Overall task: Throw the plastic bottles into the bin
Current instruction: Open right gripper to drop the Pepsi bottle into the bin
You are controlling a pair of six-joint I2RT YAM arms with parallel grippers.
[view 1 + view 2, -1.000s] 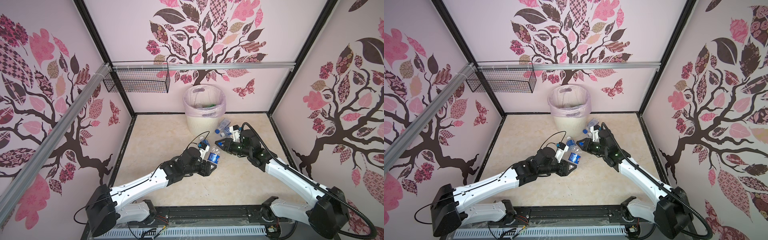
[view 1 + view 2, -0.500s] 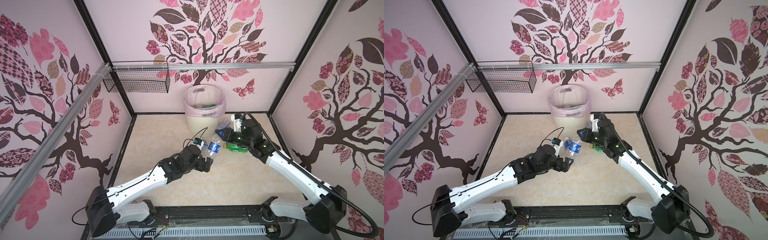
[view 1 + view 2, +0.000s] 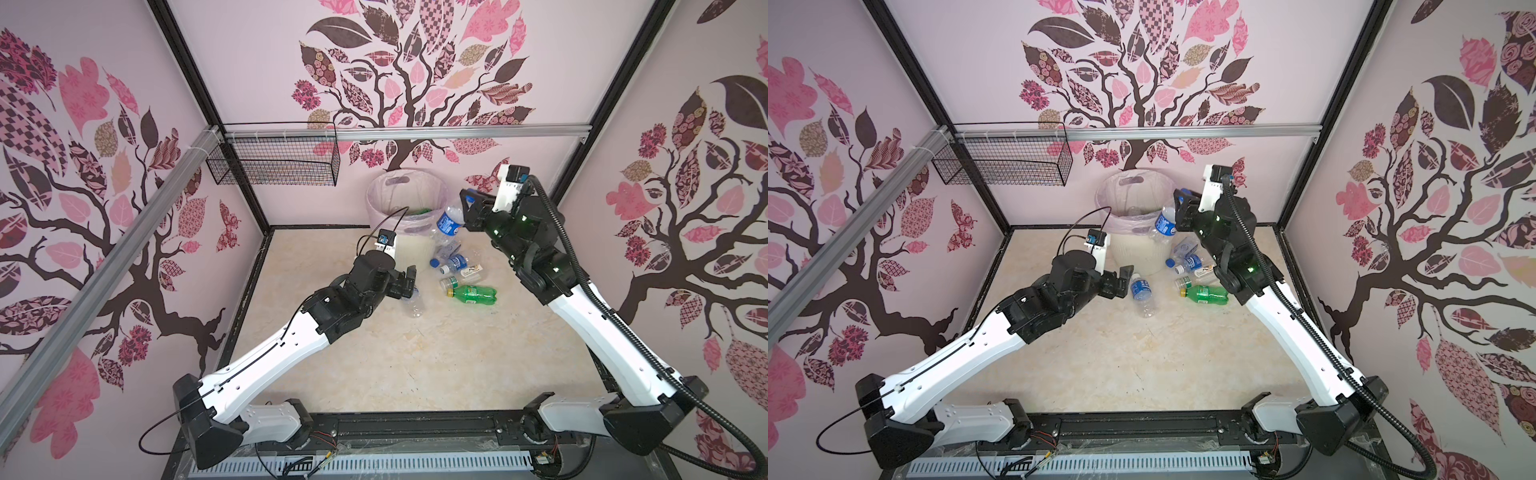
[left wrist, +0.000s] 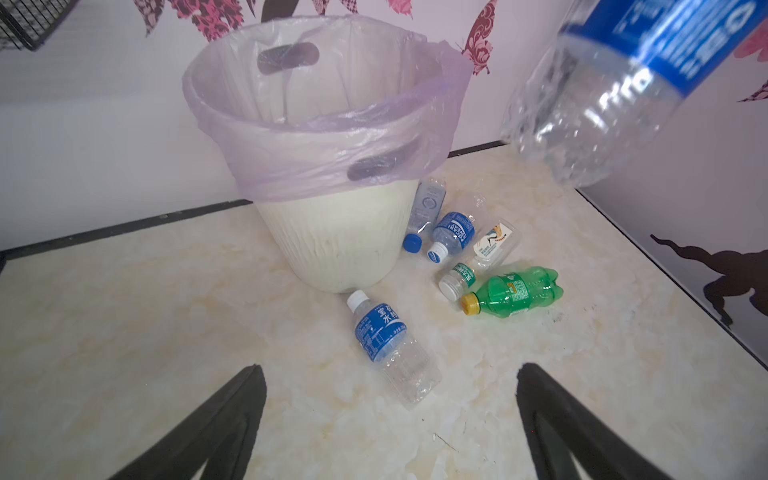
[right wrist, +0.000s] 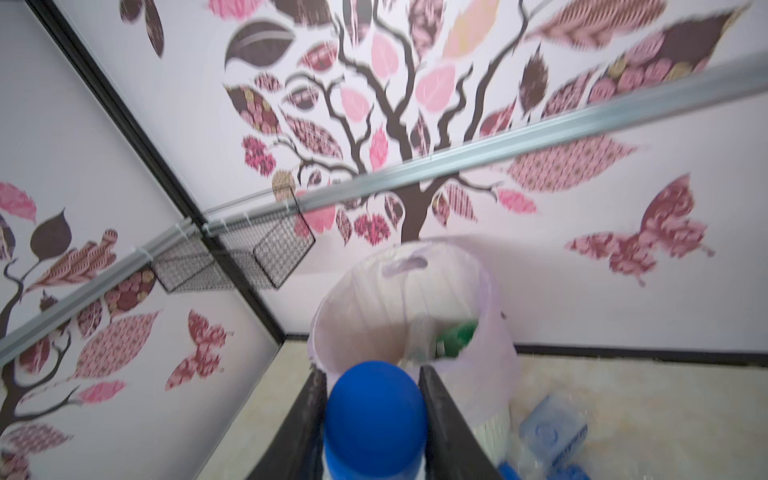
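Jaws of the right gripper [image 5: 374, 415] are clenched on the blue-capped neck of the held bottle [image 3: 446, 222], clear with a blue label. It hangs tilted, cap up and base toward the left, raised off the floor at the right side of the bin [image 3: 409, 249] rim. Whether the base is over the opening or just outside it: cannot tell. The right wrist view is blurred.

The left gripper [image 4: 390, 370] is released, fingers [image 4: 232, 415] spread wide and gripping nothing, high over the floor [image 3: 415, 365] on the near side of the bin. The white-capped bottle [image 4: 384, 336], blue label, lies on its side just past the fingertips, cap toward the bin's foot.

The bin stands centre, against the far wall, its pink liner folded over the rim. Green plastic [image 5: 457, 336] shows inside.

On the floor right of the bin's foot lies a loose cluster of bottles. The yellow-capped green bottle [image 4: 515, 291] is nearest, and the orange-labelled bottle [image 4: 494, 245] and the blue-capped bottle [image 4: 424, 212] lie farther back.

A wire basket [image 3: 282, 166] hangs on the far wall, left.
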